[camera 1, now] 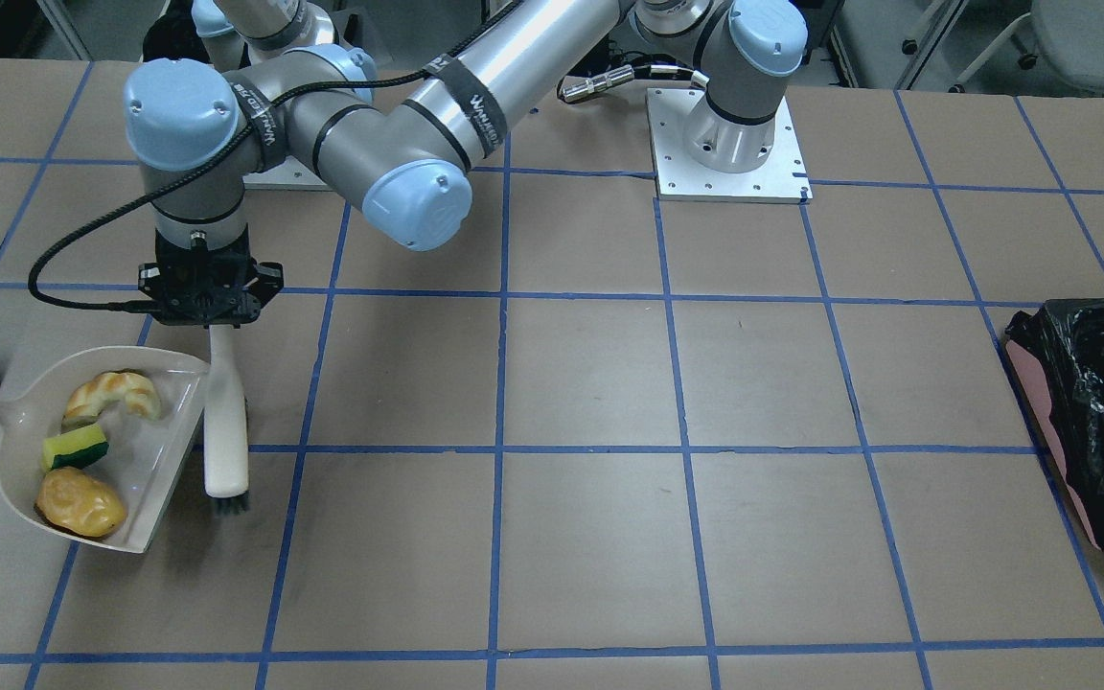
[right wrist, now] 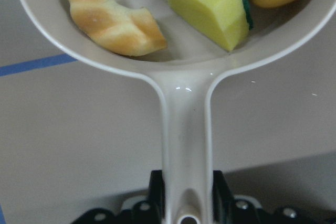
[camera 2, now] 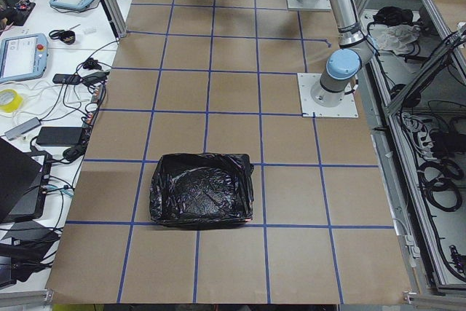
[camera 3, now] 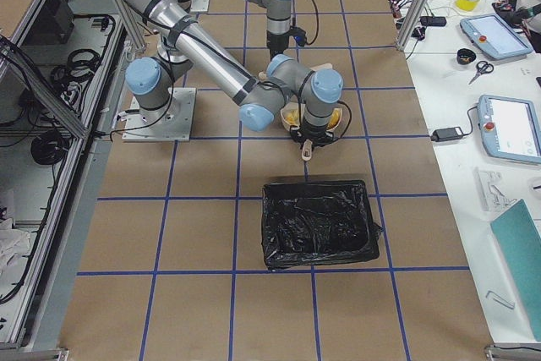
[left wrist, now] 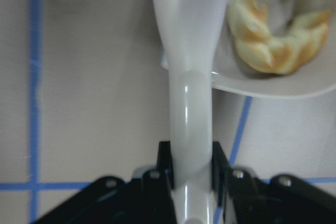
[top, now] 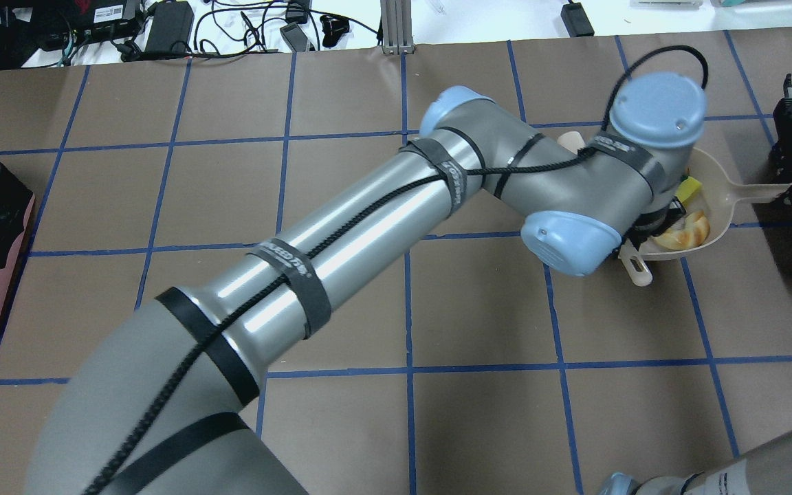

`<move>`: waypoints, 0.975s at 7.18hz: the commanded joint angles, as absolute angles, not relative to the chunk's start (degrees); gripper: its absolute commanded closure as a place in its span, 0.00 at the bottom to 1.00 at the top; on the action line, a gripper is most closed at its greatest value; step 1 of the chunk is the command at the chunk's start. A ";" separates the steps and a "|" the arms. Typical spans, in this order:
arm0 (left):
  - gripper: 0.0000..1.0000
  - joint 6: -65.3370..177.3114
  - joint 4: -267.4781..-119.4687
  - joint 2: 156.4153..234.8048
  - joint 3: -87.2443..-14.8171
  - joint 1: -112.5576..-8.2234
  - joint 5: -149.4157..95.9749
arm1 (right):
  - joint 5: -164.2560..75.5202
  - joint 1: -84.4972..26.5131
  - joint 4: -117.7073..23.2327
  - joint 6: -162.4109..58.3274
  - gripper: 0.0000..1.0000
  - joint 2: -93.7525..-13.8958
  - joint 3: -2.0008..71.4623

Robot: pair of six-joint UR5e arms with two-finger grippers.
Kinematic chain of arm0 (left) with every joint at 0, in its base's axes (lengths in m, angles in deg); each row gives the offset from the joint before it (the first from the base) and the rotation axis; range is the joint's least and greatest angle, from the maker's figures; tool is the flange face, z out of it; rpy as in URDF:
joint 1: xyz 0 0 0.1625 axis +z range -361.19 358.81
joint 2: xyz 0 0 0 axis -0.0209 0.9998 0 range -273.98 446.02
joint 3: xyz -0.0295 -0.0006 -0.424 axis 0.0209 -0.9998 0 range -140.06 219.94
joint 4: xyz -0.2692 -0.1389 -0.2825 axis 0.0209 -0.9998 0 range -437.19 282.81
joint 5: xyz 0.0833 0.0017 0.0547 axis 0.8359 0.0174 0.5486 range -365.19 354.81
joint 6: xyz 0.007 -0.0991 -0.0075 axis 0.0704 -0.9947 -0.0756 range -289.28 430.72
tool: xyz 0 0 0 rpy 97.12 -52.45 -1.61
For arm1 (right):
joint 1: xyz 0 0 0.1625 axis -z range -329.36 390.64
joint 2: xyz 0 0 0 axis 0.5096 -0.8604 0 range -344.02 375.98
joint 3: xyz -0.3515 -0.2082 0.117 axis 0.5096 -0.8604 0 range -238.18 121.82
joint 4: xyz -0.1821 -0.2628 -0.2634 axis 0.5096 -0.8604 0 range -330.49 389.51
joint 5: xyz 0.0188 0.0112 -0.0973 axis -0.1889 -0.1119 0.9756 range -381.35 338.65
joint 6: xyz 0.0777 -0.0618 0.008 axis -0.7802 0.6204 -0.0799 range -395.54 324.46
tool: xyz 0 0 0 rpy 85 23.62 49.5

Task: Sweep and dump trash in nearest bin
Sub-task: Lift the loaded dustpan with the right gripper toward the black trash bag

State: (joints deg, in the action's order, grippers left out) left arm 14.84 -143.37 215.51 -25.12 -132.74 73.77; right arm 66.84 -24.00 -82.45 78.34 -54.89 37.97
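Pretty tidy setup you've got on the table (camera 1: 590,383). The black-bagged bin (camera 3: 317,224) sits far from the dustpan (camera 1: 164,431), whose handle your right gripper (right wrist: 187,192) is clamped on. Your left gripper (left wrist: 191,169) reaches across and is closed around the handle of the white brush (camera 1: 224,422), which is just beside the pan's open edge. Inside the pan are the croissant (camera 1: 114,395) on the robot's side, the bread roll (camera 1: 80,502) at the far end, and the sponge (camera 1: 75,448) between them.
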 commanded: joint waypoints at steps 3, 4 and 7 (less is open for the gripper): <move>1.00 31.04 -149.69 202.85 -40.00 -120.57 78.66 | 57.07 -20.35 -65.72 78.28 1.00 -55.91 27.63; 1.00 36.82 -149.96 199.69 -44.91 -119.07 78.92 | 55.75 -19.73 -63.15 78.63 1.00 -55.82 25.26; 1.00 45.41 -149.26 191.42 -60.31 -114.75 78.84 | 55.73 -16.83 -57.06 80.03 1.00 -55.39 17.96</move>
State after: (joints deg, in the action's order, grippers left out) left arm 43.87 -149.21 194.33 -54.95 -115.82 78.82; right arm 55.16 -17.53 -58.27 79.49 -55.69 20.90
